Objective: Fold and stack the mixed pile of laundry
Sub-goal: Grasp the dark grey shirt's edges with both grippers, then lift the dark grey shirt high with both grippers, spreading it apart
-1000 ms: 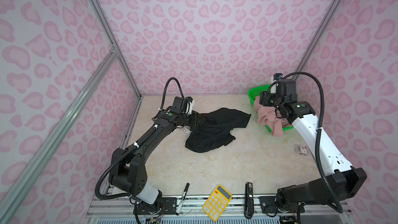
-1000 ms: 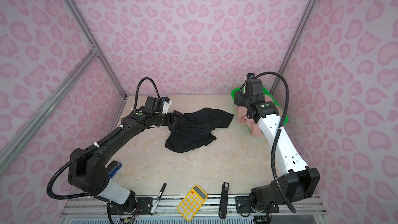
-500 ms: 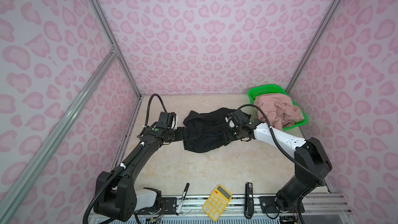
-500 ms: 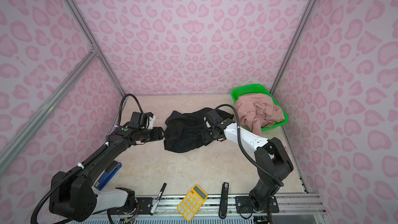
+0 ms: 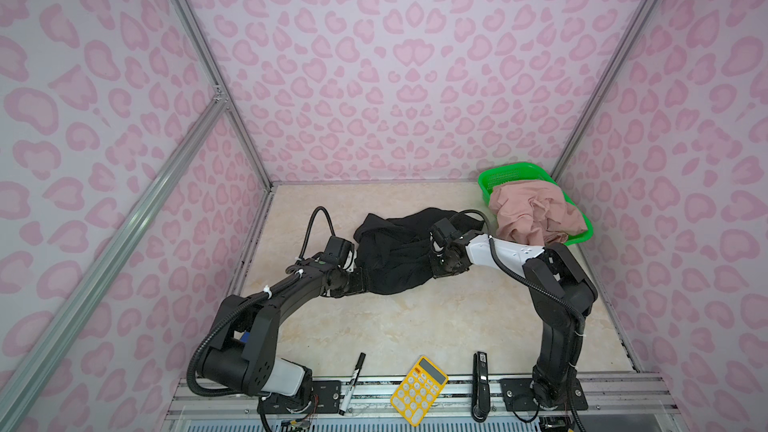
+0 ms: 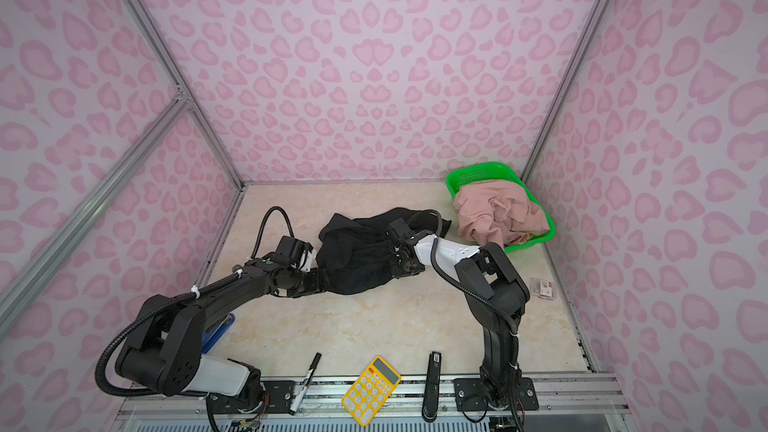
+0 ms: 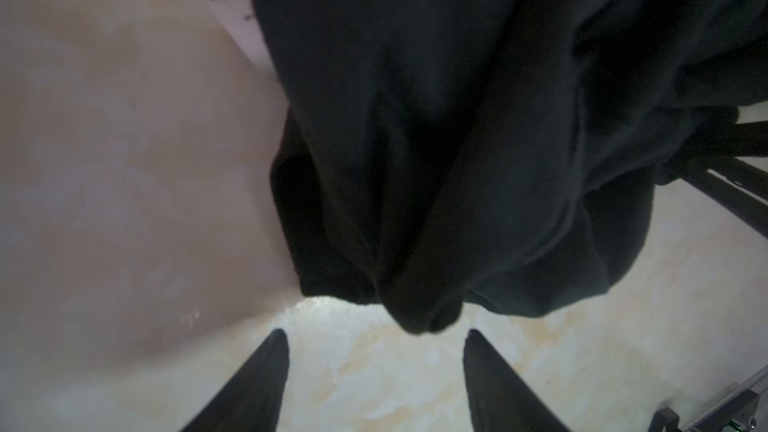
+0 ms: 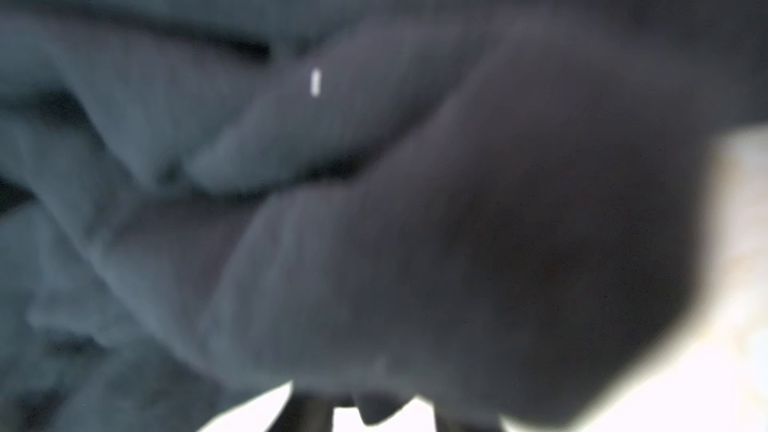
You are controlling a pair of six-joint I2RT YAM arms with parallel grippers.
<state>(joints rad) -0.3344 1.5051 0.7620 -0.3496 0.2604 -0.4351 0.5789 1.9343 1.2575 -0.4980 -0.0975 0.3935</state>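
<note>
A large black garment point(image 5: 395, 251) lies crumpled mid-table in both top views. Dusty-pink shorts point(image 5: 532, 218) are heaped in the green basket point(image 5: 507, 174) at the back right. My left gripper point(image 7: 374, 334) is open at the garment's front-left edge. A black fold tip point(image 7: 424, 317) hangs just ahead of its fingertips, between them but not gripped. My right gripper point(image 5: 434, 270) is pushed into the garment's right edge. In the right wrist view blurred black cloth point(image 8: 415, 243) covers its fingertips, so its state is hidden. Other laundry pieces do not show.
Along the front rail lie a marker point(image 5: 351, 382), a yellow calculator point(image 5: 419, 390) and a black stapler-like tool point(image 5: 481, 384). A blue object point(image 6: 218, 332) sits under the left arm. A small packet point(image 6: 542, 288) lies by the right wall. Patterned walls enclose three sides.
The right arm swung from the basket to the black garment's right edge and sank into the cloth. The left gripper drew back toward the front left, and the garment stayed about as wide.
</note>
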